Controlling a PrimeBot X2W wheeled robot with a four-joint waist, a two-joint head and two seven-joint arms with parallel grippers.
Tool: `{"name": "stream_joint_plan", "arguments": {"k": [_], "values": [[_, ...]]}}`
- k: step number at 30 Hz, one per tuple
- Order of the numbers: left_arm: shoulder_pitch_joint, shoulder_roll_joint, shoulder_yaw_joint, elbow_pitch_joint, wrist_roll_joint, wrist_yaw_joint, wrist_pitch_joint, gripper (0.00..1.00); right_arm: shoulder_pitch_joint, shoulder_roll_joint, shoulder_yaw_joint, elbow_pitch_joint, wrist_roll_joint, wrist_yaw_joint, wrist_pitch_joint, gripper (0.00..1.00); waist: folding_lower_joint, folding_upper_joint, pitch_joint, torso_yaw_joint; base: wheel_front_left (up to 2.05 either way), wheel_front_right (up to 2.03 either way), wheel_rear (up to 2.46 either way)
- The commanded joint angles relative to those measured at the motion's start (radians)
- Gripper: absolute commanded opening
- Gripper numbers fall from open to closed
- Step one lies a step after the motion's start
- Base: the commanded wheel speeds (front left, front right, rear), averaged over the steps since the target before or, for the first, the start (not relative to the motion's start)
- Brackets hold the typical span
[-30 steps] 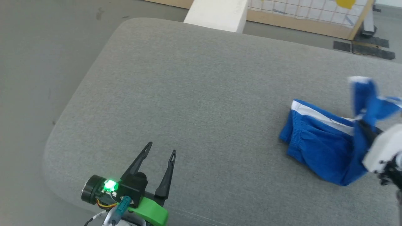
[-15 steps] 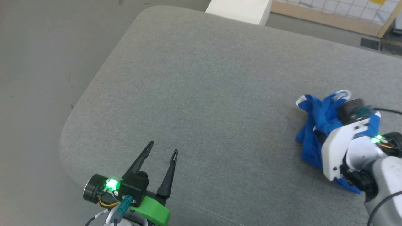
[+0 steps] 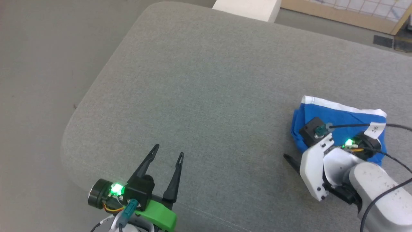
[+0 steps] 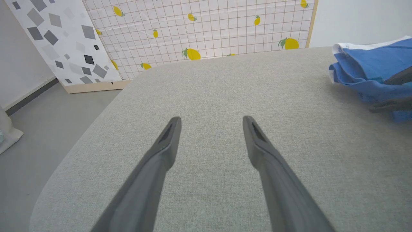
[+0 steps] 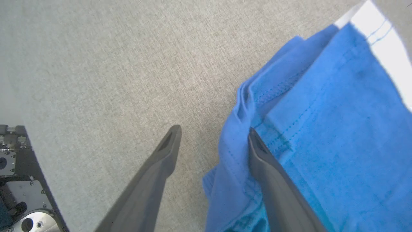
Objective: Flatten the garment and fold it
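Head view: the blue shorts [image 3: 341, 114] lie folded on the right of the grey cushion [image 3: 206, 80]. The right gripper [image 3: 291, 149] is at their left edge. The left gripper [image 3: 169, 149] hovers spread and empty, well apart.

Left wrist view: its fingers frame bare cushion.

Right wrist view: the jaws are apart, clamping nothing. One finger is over bare cushion and the other against the folded hem, having just let go of the shorts.

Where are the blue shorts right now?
In the head view, the folded royal-blue soft shorts with white trim lie on the right side of the grey fabric-covered table, next to the open right gripper.
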Motion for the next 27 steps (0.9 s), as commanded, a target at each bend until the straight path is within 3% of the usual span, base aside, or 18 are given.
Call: {"name": "stream_joint_plan", "arguments": {"k": [1,9,15,21,27], "values": [[-0.011,-0.002,0.006,0.004,0.006,0.001,-0.005,1.00,-0.032,-0.008,0.004,-0.002,0.020,-0.002,-0.021,1.00,-0.0001,0.0000,-0.020,-0.021,0.00,0.00,0.00],[0.006,0.014,0.033,0.000,-0.013,-0.005,-0.005,1.00,-0.129,-0.068,-0.002,-0.049,0.090,-0.002,-0.114,1.00,-0.0001,0.0000,-0.079,-0.104,0.00,0.00,0.00],[0.013,0.024,0.058,-0.019,-0.035,-0.002,-0.005,1.00,-0.173,-0.147,-0.083,-0.084,0.107,-0.002,-0.238,1.00,-0.0001,0.0000,-0.105,-0.176,0.00,0.00,0.00],[0.020,0.033,0.085,-0.045,-0.061,0.009,-0.001,1.00,-0.121,-0.201,-0.205,-0.076,0.059,-0.002,-0.408,1.00,-0.0001,0.0000,-0.121,-0.244,0.00,0.00,0.00],[0.024,0.049,0.108,-0.068,-0.075,0.023,0.008,1.00,0.026,-0.153,-0.408,-0.073,0.014,-0.002,-0.536,1.00,-0.0001,0.0000,-0.128,-0.292,0.00,0.00,0.00]]}}
